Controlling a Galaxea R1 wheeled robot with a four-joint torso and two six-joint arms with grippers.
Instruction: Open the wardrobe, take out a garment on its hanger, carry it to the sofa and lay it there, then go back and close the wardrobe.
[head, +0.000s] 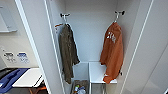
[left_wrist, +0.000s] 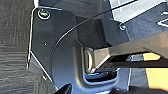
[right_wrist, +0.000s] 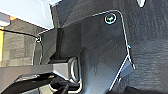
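The wardrobe (head: 90, 32) stands open in the head view, its white interior facing the camera and its doors swung out to either side. Two black-tipped hooks sit high on the side walls. From the hook on the right side (head: 120, 12) hangs the orange garment (head: 112, 55) on its hanger, pale lettering showing near the shoulder, its hem reaching down over the front edge of a low white shelf (head: 96, 72) in the right half of the wardrobe. From the hook on the left side (head: 64, 15) hangs an olive-brown jacket (head: 67, 53), well apart from the orange one, with bare white back panel between them. At the wardrobe's bottom, between the two garments, lies a small heap of what may be coloured items (head: 78, 88), too blurred to name.

Beside the left door, a white board (head: 28, 77) and a blue tray-like object (head: 10, 78) rest low near the wall.

Both wrist views show dark carpet (right_wrist: 150, 37) under the robot's own dark plates. Both the left and the right end effector are released.
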